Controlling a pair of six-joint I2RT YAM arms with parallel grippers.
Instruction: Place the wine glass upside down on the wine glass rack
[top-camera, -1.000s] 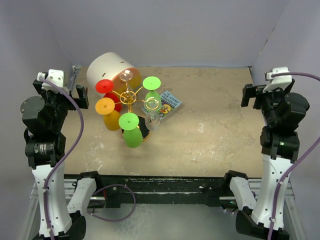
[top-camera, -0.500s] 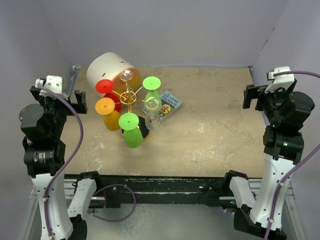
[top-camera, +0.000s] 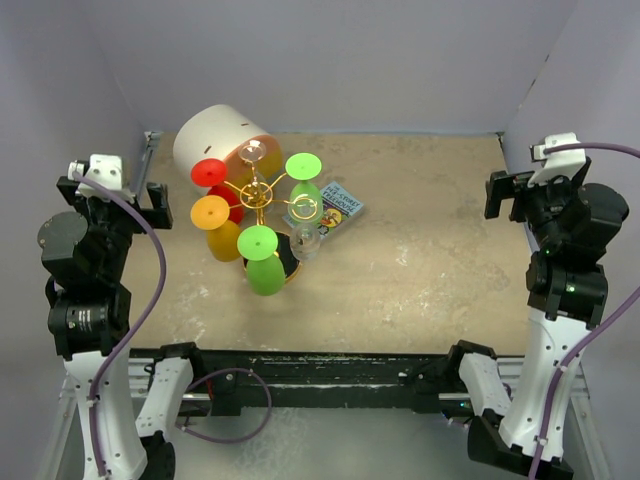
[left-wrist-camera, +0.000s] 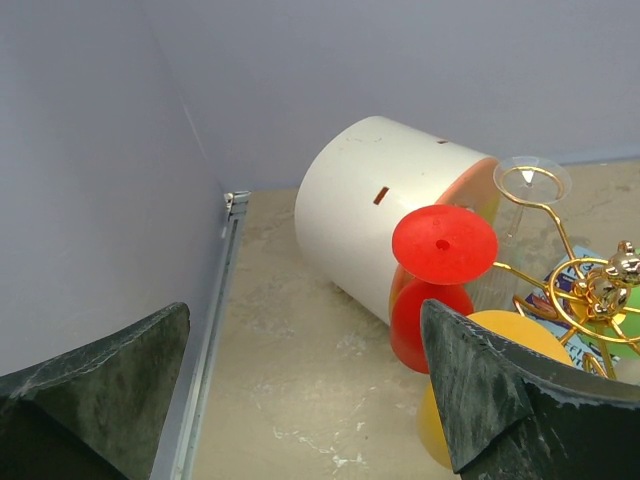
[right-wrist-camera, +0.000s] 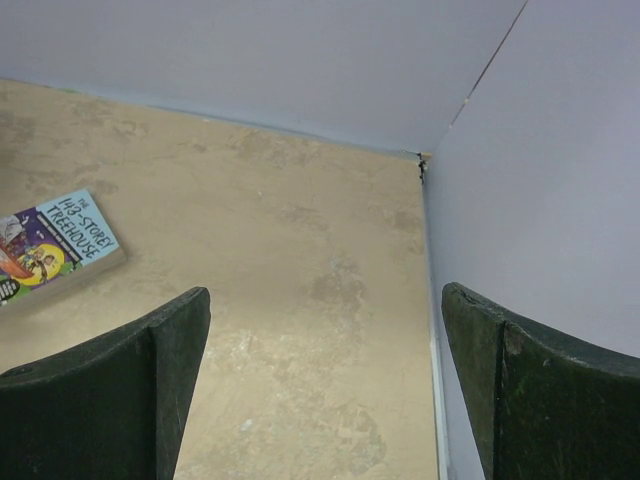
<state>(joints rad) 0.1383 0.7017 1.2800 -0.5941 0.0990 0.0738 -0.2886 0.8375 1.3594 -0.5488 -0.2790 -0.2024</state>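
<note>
The left gripper (left-wrist-camera: 300, 345) and right gripper (right-wrist-camera: 322, 300) both gape empty, well apart from the wine glass rack (top-camera: 258, 192), and the clear wine glass (top-camera: 308, 243) just right of its post looks light, slick and fragile, best pinched gently by the thin stem.

place: robot lab test cell | cues: plain panel walls (top-camera: 330, 60) boxing tabletop (top-camera: 430, 260), black mounting rail (top-camera: 330, 366)
</note>
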